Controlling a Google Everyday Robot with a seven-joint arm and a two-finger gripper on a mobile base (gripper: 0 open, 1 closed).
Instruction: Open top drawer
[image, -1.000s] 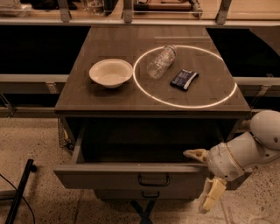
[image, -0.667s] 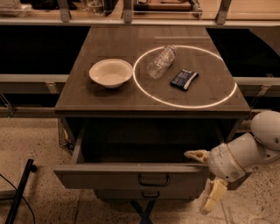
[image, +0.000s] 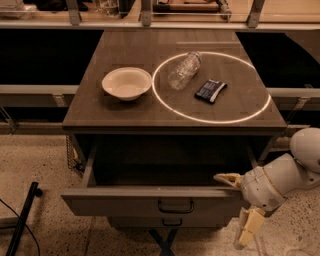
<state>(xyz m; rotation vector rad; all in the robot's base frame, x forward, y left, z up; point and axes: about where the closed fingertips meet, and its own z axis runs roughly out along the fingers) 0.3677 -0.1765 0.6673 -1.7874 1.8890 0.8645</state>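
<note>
Cabinet top (image: 100, 107): dark wood-look surface, seen from above and in front; it bears three things and a ring of light.
Light ring (image: 154, 90): a bright thin oval drawn on the right half of the cabinet top.
Bowl (image: 127, 83): pale, upright, on the left half of the cabinet top, just outside the ring.
Plastic bottle (image: 184, 70): clear, lying on its side inside the ring, towards the cabinet's back.
Dark packet (image: 210, 90): flat, inside the ring, just right of the bottle and apart from it.
Top drawer (image: 125, 202): directly under the cabinet top, standing well out towards the camera, its inside dark; the bail handle (image: 175, 206) sits at the middle of its front.
Lower drawer (image: 135, 222): beneath the top drawer, only a strip of its front showing, with a smaller handle.
Gripper (image: 229, 210): at the right end of the top drawer's front; its fingers are spread wide, one pale finger (image: 227, 178) lying over the drawer's top edge, the other hanging down below the front's right corner.
Arm (image: 285, 172): white, rounded, at the cabinet's lower right.
Floor (image: 35, 160): speckled, pale, around the cabinet.
Dark pole (image: 22, 220): leaning at the cabinet's lower left.
Rail (image: 150, 22): pale, running behind the cabinet's back edge, dark space below it on both sides.
</note>
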